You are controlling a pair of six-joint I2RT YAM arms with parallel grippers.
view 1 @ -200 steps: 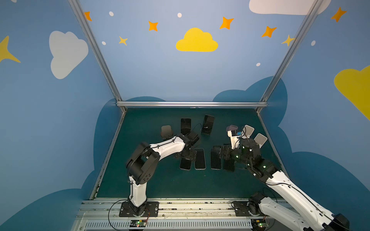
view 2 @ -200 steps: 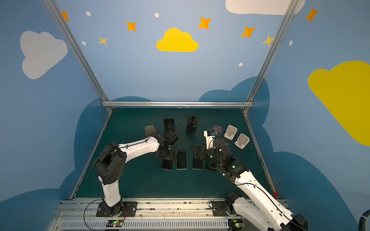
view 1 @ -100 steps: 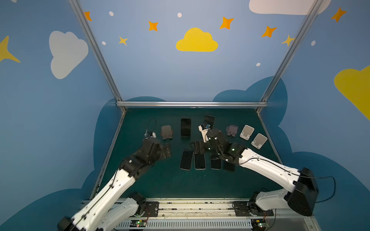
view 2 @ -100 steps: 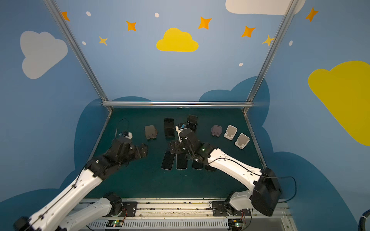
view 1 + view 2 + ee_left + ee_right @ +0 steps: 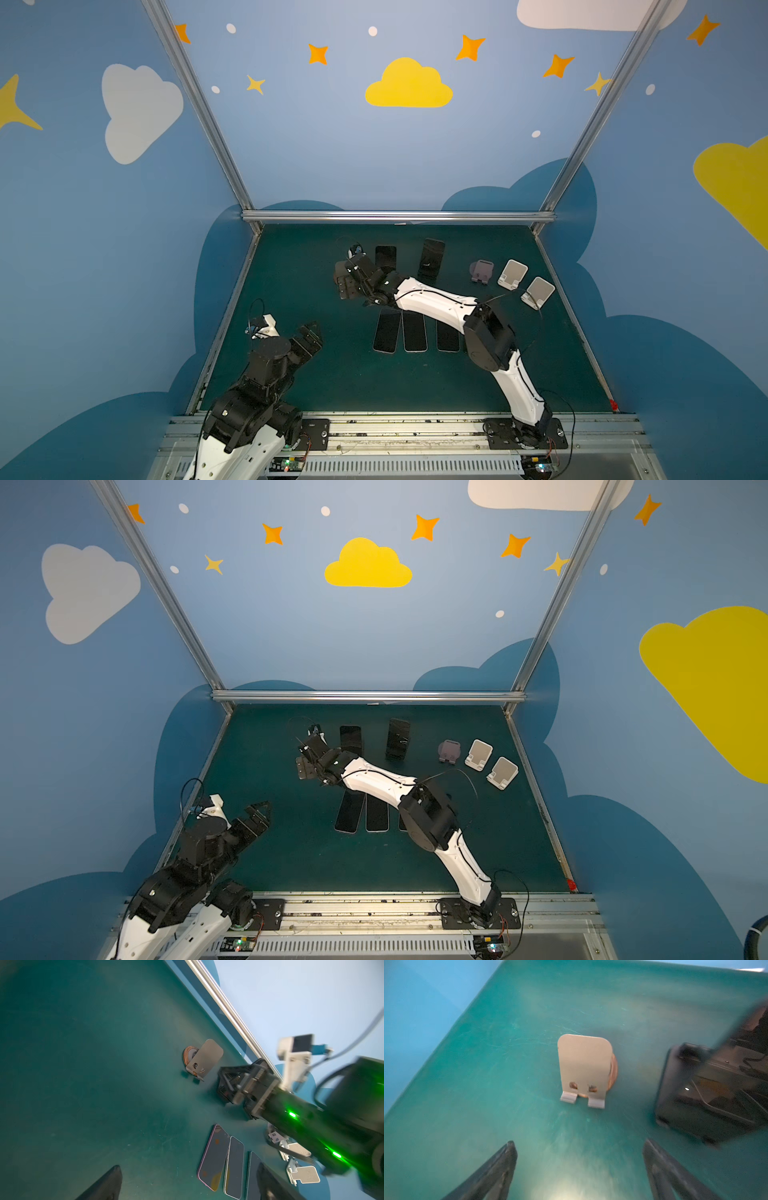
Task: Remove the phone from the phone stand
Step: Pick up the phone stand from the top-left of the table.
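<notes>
Two black phones lean upright on stands at the back of the mat; one phone (image 5: pixel 385 258) (image 5: pixel 350 739) is just right of my right gripper (image 5: pixel 343 286) (image 5: pixel 305 766), the other phone (image 5: pixel 432 259) farther right. My right gripper (image 5: pixel 579 1142) is open and empty, facing an empty tan phone stand (image 5: pixel 584 1070) (image 5: pixel 204 1059) with a wooden base; the nearer phone (image 5: pixel 712 1093) is beside it. My left gripper (image 5: pixel 309 334) (image 5: pixel 257 810) (image 5: pixel 189 1167) hangs open and empty at the near left.
Four phones (image 5: pixel 414 332) (image 5: pixel 216 1157) lie flat side by side mid-mat, partly under my right arm. A purple stand (image 5: pixel 482 271) and two white stands (image 5: pixel 513 274) (image 5: pixel 539 292) are empty at the back right. Metal rails (image 5: pixel 399 216) edge the mat.
My left arm has pulled back from the flat phones to the near left. My right arm has swung leftward across the mat to the tan stand, and its jaws have opened wider.
</notes>
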